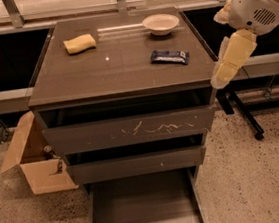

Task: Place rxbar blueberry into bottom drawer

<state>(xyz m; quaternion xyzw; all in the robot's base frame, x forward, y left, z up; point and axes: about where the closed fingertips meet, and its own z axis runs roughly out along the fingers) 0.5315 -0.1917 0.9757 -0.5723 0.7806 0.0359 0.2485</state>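
rxbar blueberry [169, 56]: small flat bar in a dark blue wrapper with pale markings along its length. It lies flat on the counter [115, 71], right of centre, just in front of the white bowl [160, 23] and well apart from the yellow sponge [79, 43] at back left.

bottom drawer [142, 201]: pulled out, with a plain flat floor.

The top drawer front [131, 130] has white scratches.

gripper [221, 76]: cream-coloured, hanging off the counter's right edge, angled down-left, touching nothing. Can't tell how the jaws stand.

Cardboard box [34, 160] sits on the floor at left.
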